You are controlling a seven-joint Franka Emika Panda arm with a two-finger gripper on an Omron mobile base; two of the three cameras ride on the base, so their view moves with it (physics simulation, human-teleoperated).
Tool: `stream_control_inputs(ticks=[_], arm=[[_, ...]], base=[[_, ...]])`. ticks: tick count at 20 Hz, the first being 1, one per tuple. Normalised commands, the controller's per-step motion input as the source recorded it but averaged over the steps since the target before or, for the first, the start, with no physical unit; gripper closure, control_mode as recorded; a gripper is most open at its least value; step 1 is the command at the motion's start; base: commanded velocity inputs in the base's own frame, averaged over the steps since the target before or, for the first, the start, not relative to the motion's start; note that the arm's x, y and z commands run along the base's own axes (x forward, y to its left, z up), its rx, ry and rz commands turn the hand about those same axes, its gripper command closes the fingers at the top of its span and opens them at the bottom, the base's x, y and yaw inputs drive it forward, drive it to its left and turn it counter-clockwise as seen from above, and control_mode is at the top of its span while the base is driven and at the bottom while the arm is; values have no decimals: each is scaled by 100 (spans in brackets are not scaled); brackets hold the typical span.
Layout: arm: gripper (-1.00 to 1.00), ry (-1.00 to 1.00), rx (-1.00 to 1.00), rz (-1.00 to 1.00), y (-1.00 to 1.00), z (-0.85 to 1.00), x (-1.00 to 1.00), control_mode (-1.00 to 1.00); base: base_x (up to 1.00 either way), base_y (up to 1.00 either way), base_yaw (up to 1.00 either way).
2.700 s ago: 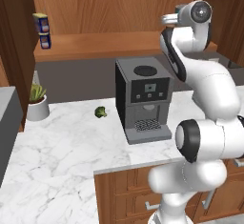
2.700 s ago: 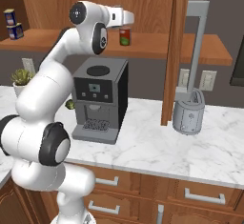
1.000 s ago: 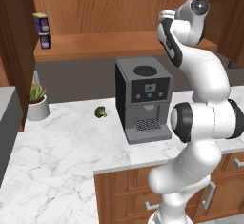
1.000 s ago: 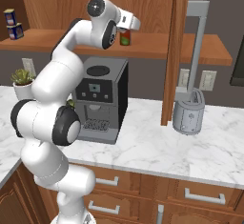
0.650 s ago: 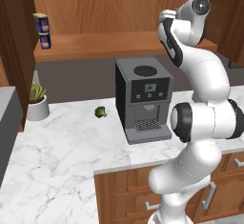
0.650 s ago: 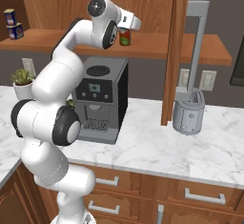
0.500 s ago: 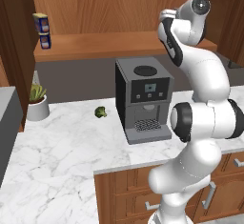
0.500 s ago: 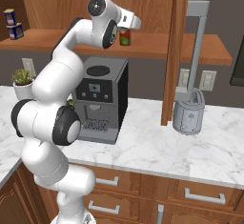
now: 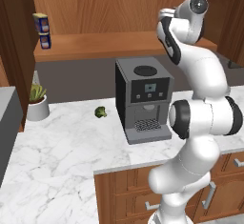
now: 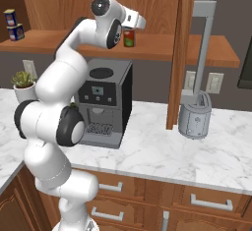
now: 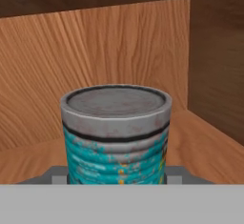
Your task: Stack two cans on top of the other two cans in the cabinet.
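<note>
Jaws out of sight; one teal can (image 11: 116,135), two stacked blue cans (image 9: 42,30).

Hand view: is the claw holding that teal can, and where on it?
Cannot tell. The teal can stands upright between the claw's fingers, but any contact on its sides is hidden.

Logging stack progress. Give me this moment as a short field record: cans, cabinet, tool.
blue cans: stacked one on the other, left end of the cabinet shelf
red can: upright on the shelf, below the tool
teal can: upright, close before the hand camera, wood panel behind
tool: up at shelf level; open or shut cannot be told
</note>
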Motion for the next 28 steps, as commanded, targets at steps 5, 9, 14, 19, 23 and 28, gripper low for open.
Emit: stream_control_inputs(ticks=[5,9,14,19,23,28], arm=[[100,0,0,0,0,-3,22,-100],[100,0,0,0,0,-14,11,-100],[100,0,0,0,0,-18,2,-100],[100,0,0,0,-1,-22,0,-100],[100,0,0,0,0,-25,3,-100],[-100,0,-1,0,0,-21,15,-100]], base=[[0,0,0],[0,0,0],[0,0,0],[0,0,0],[0,0,0],[0,0,0]])
